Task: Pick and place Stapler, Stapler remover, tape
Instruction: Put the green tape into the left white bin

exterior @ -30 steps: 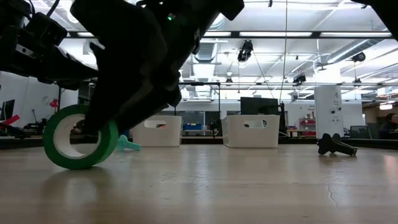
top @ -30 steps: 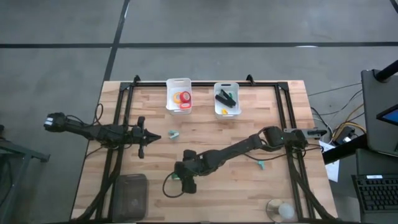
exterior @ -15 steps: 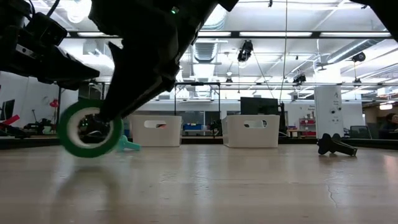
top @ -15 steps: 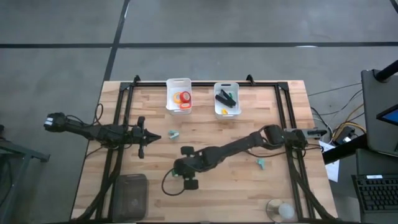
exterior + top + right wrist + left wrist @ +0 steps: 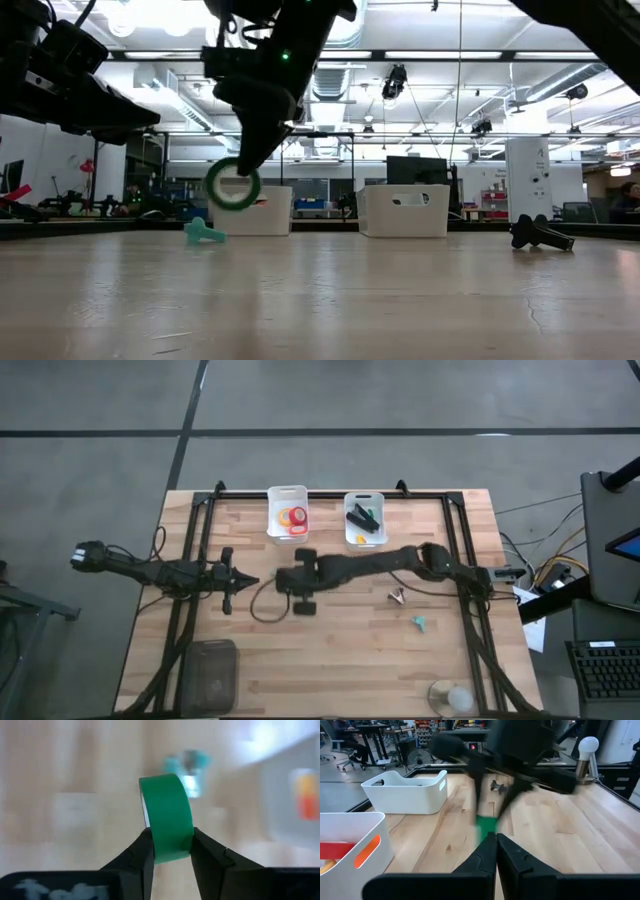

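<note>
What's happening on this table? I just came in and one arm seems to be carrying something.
The right gripper is shut on a green ring-shaped tape roll and holds it in the air above the wooden table, near the two white bins. The left white bin already holds red and yellow tape rolls; the right white bin holds the black wedge-shaped stapler. A small teal claw-shaped tool lies on the table. The left gripper waits, shut, over the table's left side.

Pale planked wood table, white plastic-looking bins, and seemingly smooth, glossy green tape.
</note>
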